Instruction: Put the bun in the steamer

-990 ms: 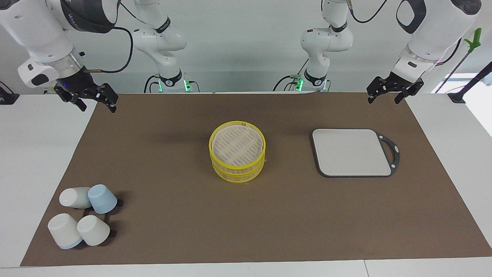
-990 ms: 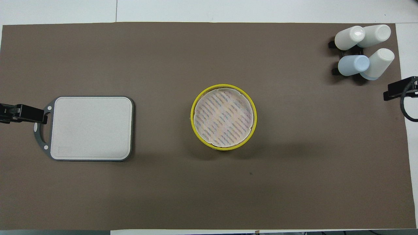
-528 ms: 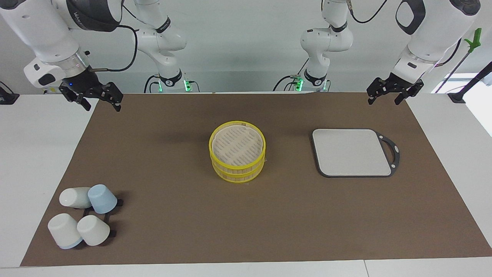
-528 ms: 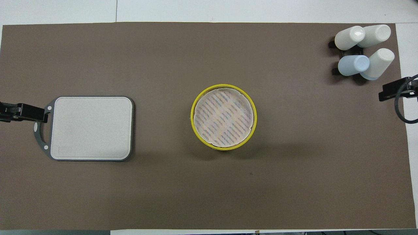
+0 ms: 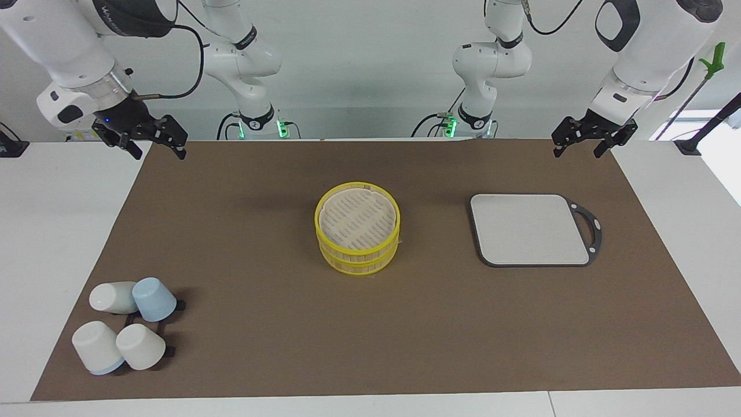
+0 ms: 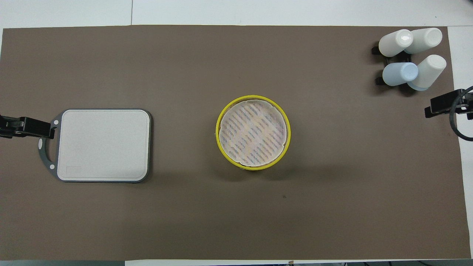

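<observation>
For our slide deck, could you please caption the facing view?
Two raised, open grippers, left and right, flank an empty yellow steamer; no bun in sight.

White arms, black pincers, black cables, apparently green base lights.

We see a brown mat [image 5: 278, 324] covering the table [image 5: 52, 231]. On it sit the steamer [image 5: 357, 228] mid-mat, a gray board [image 5: 529, 229] toward the left arm's end, and cups [image 5: 124, 324] farthest from the robots.

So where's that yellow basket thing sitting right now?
The steamer stands in the middle of the brown mat, its two tiers stacked, with the gray board beside it toward the left arm's end and the cups toward the right arm's end.
</observation>
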Motion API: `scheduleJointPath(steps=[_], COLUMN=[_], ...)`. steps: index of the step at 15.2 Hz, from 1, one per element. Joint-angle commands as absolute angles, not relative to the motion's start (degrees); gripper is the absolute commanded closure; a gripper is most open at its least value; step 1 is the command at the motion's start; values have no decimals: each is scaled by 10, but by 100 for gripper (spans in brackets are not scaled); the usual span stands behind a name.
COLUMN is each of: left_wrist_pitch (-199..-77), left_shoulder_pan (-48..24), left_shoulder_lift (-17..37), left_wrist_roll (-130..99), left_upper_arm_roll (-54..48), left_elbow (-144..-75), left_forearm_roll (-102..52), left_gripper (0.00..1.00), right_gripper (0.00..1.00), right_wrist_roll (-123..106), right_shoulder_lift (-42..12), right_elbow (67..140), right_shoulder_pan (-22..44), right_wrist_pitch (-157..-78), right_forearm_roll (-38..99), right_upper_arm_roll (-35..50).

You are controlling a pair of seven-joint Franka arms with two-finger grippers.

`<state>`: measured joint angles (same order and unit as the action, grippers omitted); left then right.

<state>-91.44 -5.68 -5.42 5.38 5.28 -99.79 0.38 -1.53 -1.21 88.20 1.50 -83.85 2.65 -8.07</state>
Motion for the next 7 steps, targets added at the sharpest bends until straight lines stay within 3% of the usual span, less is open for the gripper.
scheduleJointPath(steps=[1, 7], left_wrist_pitch=[-930, -931], left_shoulder_pan=[-60, -60], left_shoulder_lift=[-73, -73], left_wrist_roll=[59, 59], left_upper_arm_roll=[54, 54], left_elbow=[-1021, -1020], left_forearm_roll=[1, -4], left_gripper=[0, 0], right_gripper=[0, 0], right_wrist_roll=[-47, -54], right_shoulder_lift=[-9, 4], right_elbow=[880, 891], right_shoulder_pan=[9, 7], right_wrist_pitch=[-831, -839], right_forearm_roll=[8, 6], right_upper_arm_roll=[-86, -84])
